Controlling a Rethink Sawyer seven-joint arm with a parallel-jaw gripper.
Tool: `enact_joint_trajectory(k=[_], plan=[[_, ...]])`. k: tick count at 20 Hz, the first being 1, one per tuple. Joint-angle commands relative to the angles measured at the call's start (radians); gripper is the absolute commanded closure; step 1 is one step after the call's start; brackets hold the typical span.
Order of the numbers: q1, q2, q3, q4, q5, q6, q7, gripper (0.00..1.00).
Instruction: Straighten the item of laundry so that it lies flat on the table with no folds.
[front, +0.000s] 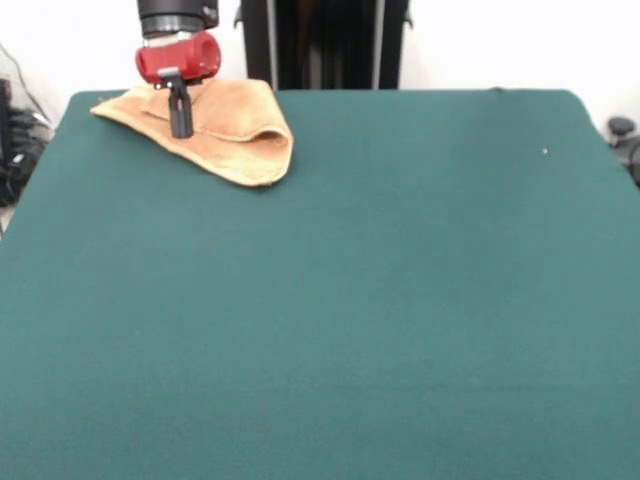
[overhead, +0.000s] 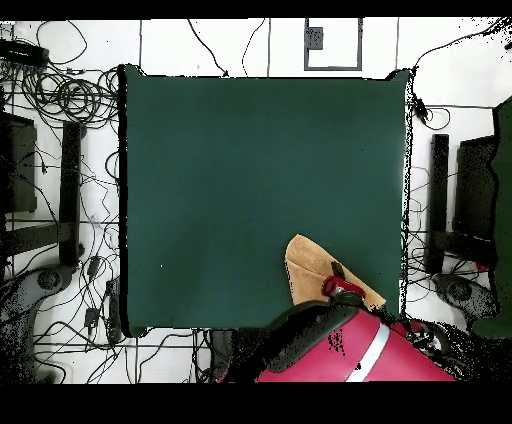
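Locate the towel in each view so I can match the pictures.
Front view: the towel lies folded at the table's far left corner, under the gripper.
Overhead view: the towel is near the table's bottom right corner, partly under the arm.
Shared landmark: the gripper over the towel.

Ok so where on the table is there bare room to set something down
Almost all of the table is bare: everything in front of and beside the towel. Only the far corner by the pedestal is crowded, where the claw hangs over the folded towel.
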Motion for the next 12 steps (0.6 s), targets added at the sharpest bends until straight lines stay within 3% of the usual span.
enact_joint_trajectory(k=[1, 4, 8, 12], plan=[[-0.006, 0.052, 0.166, 0.032, 0.046, -0.049, 0.005, 1.00], [0.001, 0.050, 0.164, 0.031, 0.044, -0.031, 0.013, 1.00], [0.041, 0.045, 0.148, 0.009, -0.012, 0.090, 0.054, 1.00], [0.084, 0.042, 0.143, -0.021, -0.126, 0.267, 0.144, 1.00]])
